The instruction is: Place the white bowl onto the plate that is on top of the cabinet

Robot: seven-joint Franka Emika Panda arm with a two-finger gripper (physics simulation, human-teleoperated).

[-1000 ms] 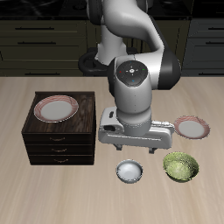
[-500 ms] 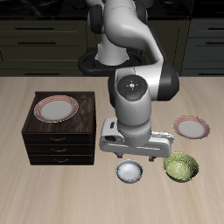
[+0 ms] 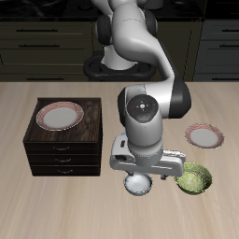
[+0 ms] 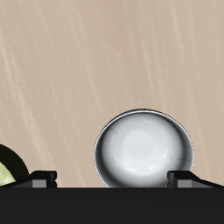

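The white bowl [image 3: 138, 186] stands on the table near the front edge, partly covered by my hand in the exterior view. In the wrist view the white bowl [image 4: 144, 147] lies just ahead of my fingertips. My gripper [image 3: 141, 175] hangs low right above the bowl, open and empty, its jaws wide apart; it also shows in the wrist view [image 4: 114, 179]. The plate [image 3: 58, 116] with the striped rim lies on top of the dark brown cabinet [image 3: 62, 151], well away from the gripper.
A yellow-green bowl [image 3: 194, 177] stands close beside the white bowl; its edge shows in the wrist view [image 4: 6, 168]. A second, pinker plate [image 3: 204, 136] lies on the table behind it. The robot's arm rises over the table's middle.
The gripper has moved toward the table's front edge and down, from behind the white bowl to right over it. The bowl, plates and cabinet have not moved.
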